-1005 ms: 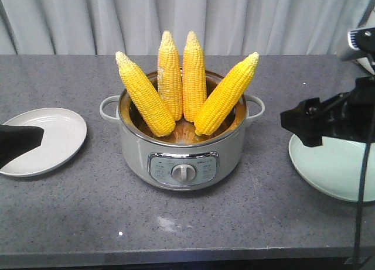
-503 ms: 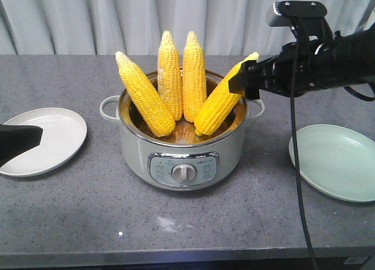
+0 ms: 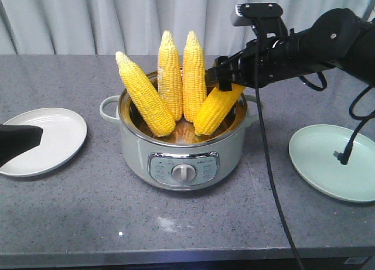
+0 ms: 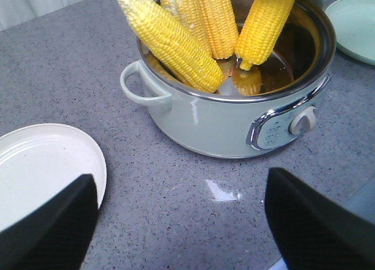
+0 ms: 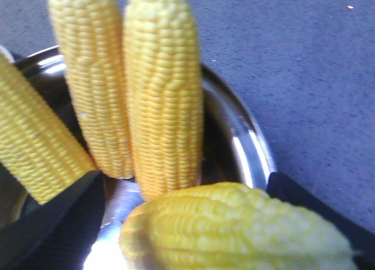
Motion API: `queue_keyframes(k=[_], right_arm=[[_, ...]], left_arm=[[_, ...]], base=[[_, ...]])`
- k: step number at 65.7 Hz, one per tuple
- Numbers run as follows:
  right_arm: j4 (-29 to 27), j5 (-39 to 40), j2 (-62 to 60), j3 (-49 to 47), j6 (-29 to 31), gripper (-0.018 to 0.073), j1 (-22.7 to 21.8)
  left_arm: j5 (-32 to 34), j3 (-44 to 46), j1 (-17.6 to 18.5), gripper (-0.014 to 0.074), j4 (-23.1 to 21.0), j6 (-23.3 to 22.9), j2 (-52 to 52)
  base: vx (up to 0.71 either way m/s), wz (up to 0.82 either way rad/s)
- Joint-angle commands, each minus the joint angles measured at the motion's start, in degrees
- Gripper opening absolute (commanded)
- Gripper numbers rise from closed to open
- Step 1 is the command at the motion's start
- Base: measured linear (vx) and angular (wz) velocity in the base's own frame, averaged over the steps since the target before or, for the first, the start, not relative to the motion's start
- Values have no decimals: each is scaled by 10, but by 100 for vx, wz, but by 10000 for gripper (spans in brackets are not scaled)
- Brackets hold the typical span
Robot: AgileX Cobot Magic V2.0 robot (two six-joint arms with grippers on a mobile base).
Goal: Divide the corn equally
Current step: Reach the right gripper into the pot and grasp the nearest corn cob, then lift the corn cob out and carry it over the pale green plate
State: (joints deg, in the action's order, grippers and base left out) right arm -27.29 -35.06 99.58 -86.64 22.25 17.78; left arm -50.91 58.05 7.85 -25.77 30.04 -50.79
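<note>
All the corn stands in the electric cooking pot (image 3: 183,150) at the middle of the bench (image 3: 76,217): four cobs fanned out, butts down in the bowl, pale tips up. Neither the white plate (image 3: 44,138) on your left nor the pale green plate (image 3: 337,161) on your right holds anything yet.

Your right gripper (image 3: 225,77) sits over the upper end of the rightmost cob (image 3: 215,109), which leans out over the rim. Its fingers straddle the cob, but I cannot tell whether they have closed on it. Your left gripper (image 4: 180,182) hangs low beside the white plate, jaws wide apart and empty.

Expect a cob to be stiff and fairly heavy for its size, so it won't sag, but it will likely swing from a hold near one end. It is round and tapered, and perhaps wet from the pot, so a grip on the narrow tip would tend to slide off. Take it lower, where the body is thick, squeezing across the kernel rows. Press firmly but no more; kernels probably burst under a hard pinch. Draw it out along its own lean, clear of the upright cob (image 3: 194,77) just beside it.
</note>
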Motion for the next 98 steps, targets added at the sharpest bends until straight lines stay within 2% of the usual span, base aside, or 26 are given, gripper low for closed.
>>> queue_keyframes(k=[1,9,21,27,59,66,70,89,98], right_arm=[[-17,33,-22,-20,21,498,9],[-19,34,-22,-19,19,424,10],[-19,21,-22,-19,19,228,10],[-19,21,-23,-19,19,180,10],[-7,7,-147,-19,20,185,4],[26,-25,-190,-19,19,188,4],[64,-53,-218,-19,12,190,4],[190,-152,-300,-18,-75,191,4],[240,-161,-339,9,-112,191,4]], left_arm=[[33,17,4,554,-21,0,2],[33,17,4,554,-20,0,2],[33,17,4,554,-20,0,2],[33,17,4,554,-20,0,2],[33,17,4,554,-20,0,2],[33,17,4,554,-20,0,2],[33,17,4,554,-20,0,2],[33,17,4,554,-20,0,2],[33,17,4,554,-20,0,2]], base=[[0,0],[0,0],[0,0],[0,0],[0,0],[0,0],[0,0],[0,0],[0,0]])
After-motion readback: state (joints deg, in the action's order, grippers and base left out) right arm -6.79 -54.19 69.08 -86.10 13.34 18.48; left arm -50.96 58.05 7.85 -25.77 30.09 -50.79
